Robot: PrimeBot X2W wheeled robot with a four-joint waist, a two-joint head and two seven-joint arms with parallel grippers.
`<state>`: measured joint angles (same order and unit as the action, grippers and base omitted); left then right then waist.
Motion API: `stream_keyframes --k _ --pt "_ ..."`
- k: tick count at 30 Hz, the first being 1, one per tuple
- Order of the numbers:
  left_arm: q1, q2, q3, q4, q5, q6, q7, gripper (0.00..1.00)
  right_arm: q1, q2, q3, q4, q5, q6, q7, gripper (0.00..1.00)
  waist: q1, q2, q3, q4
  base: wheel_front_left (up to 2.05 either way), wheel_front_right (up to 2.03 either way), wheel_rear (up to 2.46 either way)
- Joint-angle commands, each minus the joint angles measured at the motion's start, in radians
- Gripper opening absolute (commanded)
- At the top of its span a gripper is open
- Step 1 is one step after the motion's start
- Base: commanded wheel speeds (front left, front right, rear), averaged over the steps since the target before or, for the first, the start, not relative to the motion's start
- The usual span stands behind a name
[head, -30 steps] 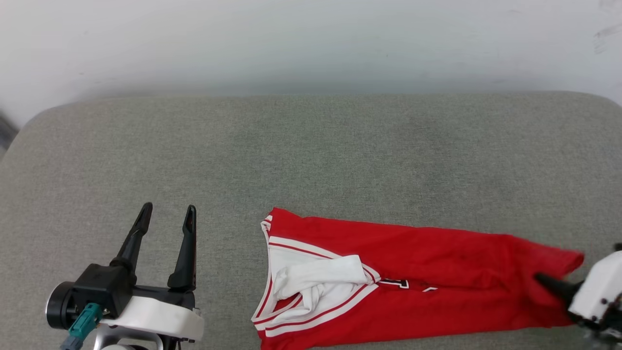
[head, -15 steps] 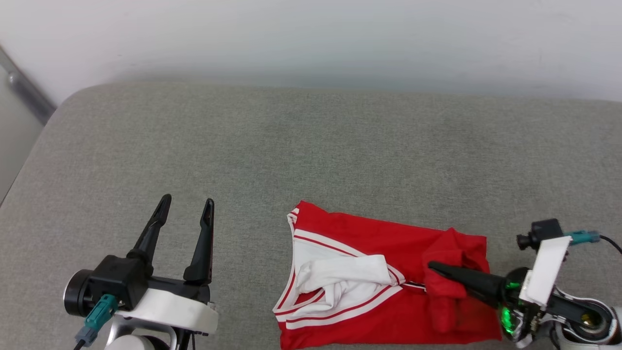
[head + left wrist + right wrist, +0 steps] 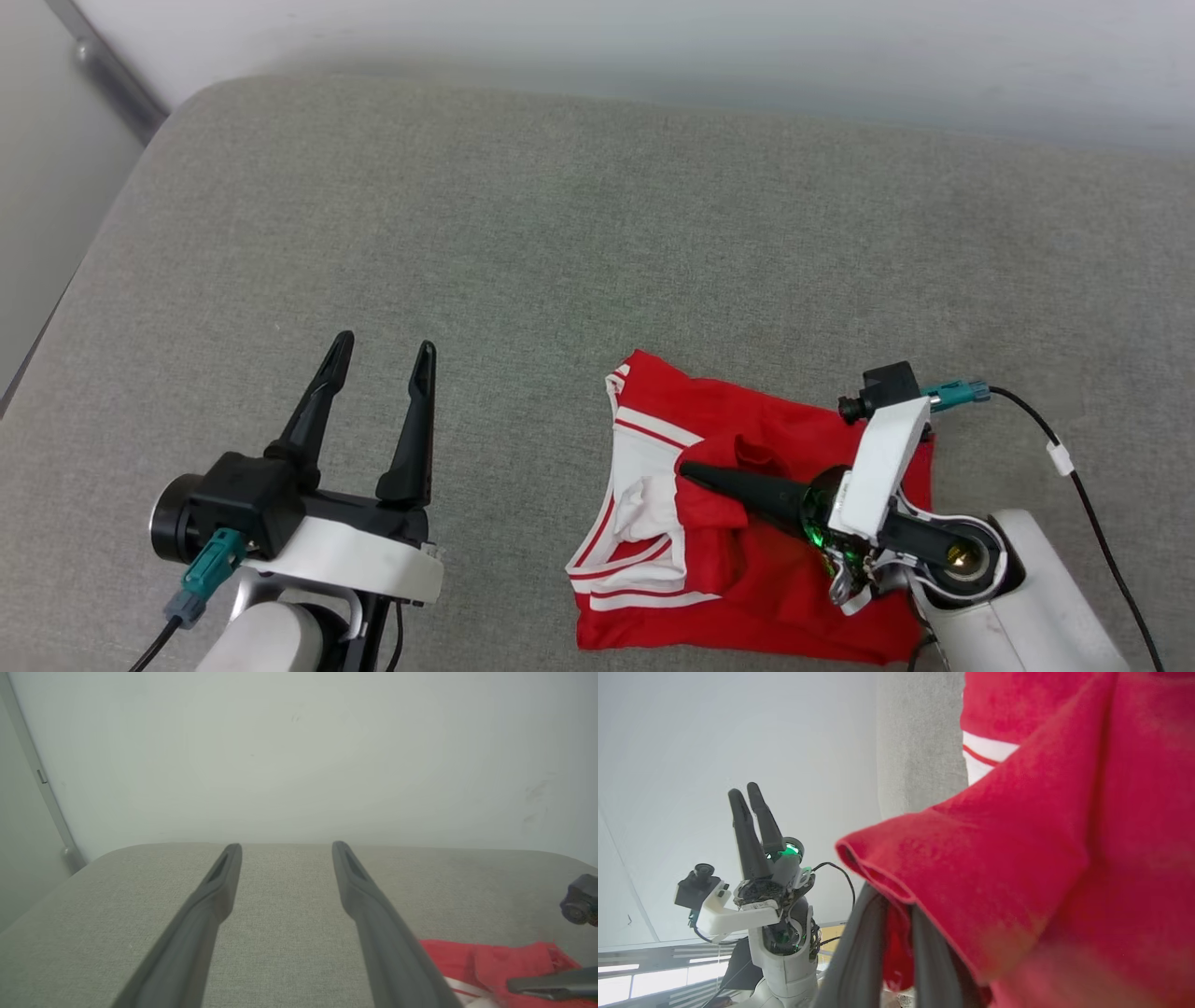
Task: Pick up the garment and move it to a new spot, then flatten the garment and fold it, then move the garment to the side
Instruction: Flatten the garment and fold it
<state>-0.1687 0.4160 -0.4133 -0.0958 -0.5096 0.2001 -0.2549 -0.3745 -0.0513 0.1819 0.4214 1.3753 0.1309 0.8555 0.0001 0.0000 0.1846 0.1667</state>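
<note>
right gripper [image 3: 686, 469]: clamped shut on a red fold of the garment [image 3: 747, 579]; cloth pinched between the fingers and draped over them.
why: reads as the fold step, hem end lifted over the chest toward the collar.
garment spot: on the grey cushion [image 3: 560, 233], near its front edge, right of centre in the head view; white striped trim end lies flat.
left gripper [image 3: 386, 342]: jaws wide, nothing in them, above bare cushion well left of the garment; likely parked clear.
containers: none here; garment lies directly on the cushion.
risk: single pinch point, carried layer may bunch.
</note>
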Motion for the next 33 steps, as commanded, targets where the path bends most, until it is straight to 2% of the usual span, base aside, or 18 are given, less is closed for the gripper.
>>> stream_keyframes --k 1,2,3,8,12,18,22,25,28,33 --pt "-0.014 -0.009 0.004 0.008 0.007 -0.007 -0.005 1.0 -0.02 0.002 0.024 0.025 -0.02 0.0 -0.03 0.33 -0.0001 0.0 0.015 0.011 0.0 0.0 0.0" --pt "-0.018 -0.011 0.005 0.012 0.007 -0.01 -0.005 1.0 -0.03 0.002 0.037 0.033 -0.023 0.0 -0.049 0.83 -0.0001 0.0 0.018 0.012 0.0 0.0 0.0" --pt "-0.022 -0.014 0.007 0.016 0.009 -0.013 -0.006 1.0 -0.036 0.002 0.051 0.042 -0.021 0.0 -0.062 1.0 -0.0001 0.0 0.019 0.013 0.0 0.0 0.0" --pt "-0.02 -0.021 0.02 0.034 0.014 -0.021 -0.01 1.0 -0.06 0.002 0.118 0.051 -0.027 0.0 -0.091 1.0 -0.0001 0.0 0.016 0.001 0.0 0.0 0.0" --pt "-0.017 -0.021 0.027 0.041 0.019 -0.025 -0.01 1.0 -0.077 -0.011 0.174 -0.012 -0.075 0.0 -0.11 1.0 -0.0001 0.0 0.002 -0.018 0.0 0.0 0.0" --pt "-0.001 -0.017 0.037 0.049 0.021 -0.025 -0.011 1.0 -0.083 -0.133 0.35 -0.162 -0.313 0.0 -0.233 1.0 -0.0001 0.0 -0.024 -0.054 0.0 0.0 0.0" --pt "0.016 -0.011 0.045 0.053 0.018 -0.017 -0.011 1.0 -0.077 -0.234 0.408 -0.207 -0.457 0.0 -0.308 1.0 -0.0001 0.0 -0.045 -0.084 0.0 0.0 0.0" --pt "0.025 -0.009 0.049 0.054 0.017 -0.011 -0.011 1.0 -0.062 -0.28 0.386 -0.197 -0.589 0.0 -0.384 1.0 -0.0001 0.0 -0.055 -0.105 0.0 0.0 0.0" --pt "0.039 -0.007 0.055 0.057 0.016 -0.002 -0.011 1.0 -0.033 -0.311 0.307 -0.179 -0.725 0.0 -0.457 1.0 -0.0001 0.0 -0.062 -0.129 0.0 0.0 0.0" --pt "0.064 -0.003 0.072 0.061 0.009 0.011 -0.012 1.0 0.054 -0.283 0.12 -0.196 -0.902 0.0 -0.558 1.0 -0.0001 0.0 -0.079 -0.167 0.0 0.0 0.0"
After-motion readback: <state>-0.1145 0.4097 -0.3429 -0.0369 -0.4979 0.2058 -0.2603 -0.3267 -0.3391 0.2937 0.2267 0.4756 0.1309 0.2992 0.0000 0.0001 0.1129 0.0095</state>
